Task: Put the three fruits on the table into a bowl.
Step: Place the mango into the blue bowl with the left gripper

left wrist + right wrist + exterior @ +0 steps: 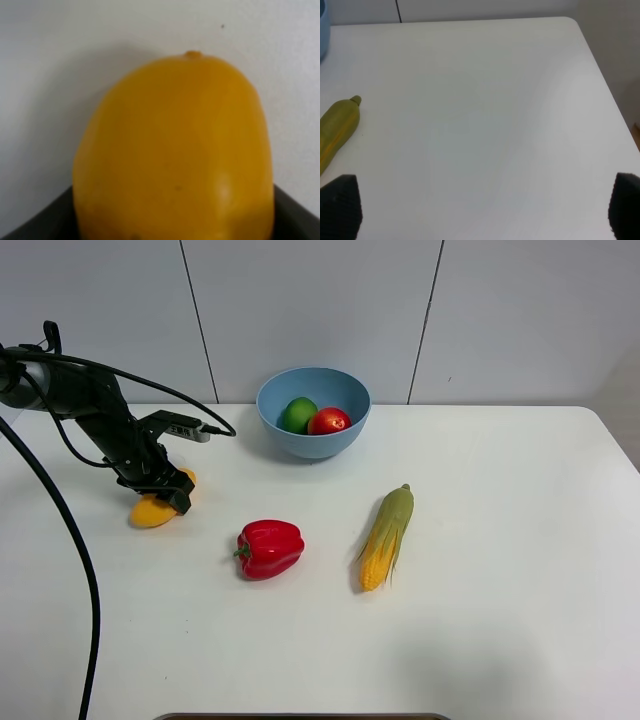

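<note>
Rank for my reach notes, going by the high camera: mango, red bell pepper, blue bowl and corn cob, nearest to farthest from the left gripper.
1. mango, right at the left gripper.
2. red bell pepper, toward the table's middle.
3. blue bowl, at the back.
4. corn cob, right of the pepper.

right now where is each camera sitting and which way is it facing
exterior high: mounted high, looking down over the table; the left arm reaches to the mango.
left wrist: on the left arm, close against the mango; dark hand edges at the corners.
right wrist: on the right arm, looking across bare table toward the corn; open fingertips show.
shared: exterior and right wrist both show the corn.
</note>
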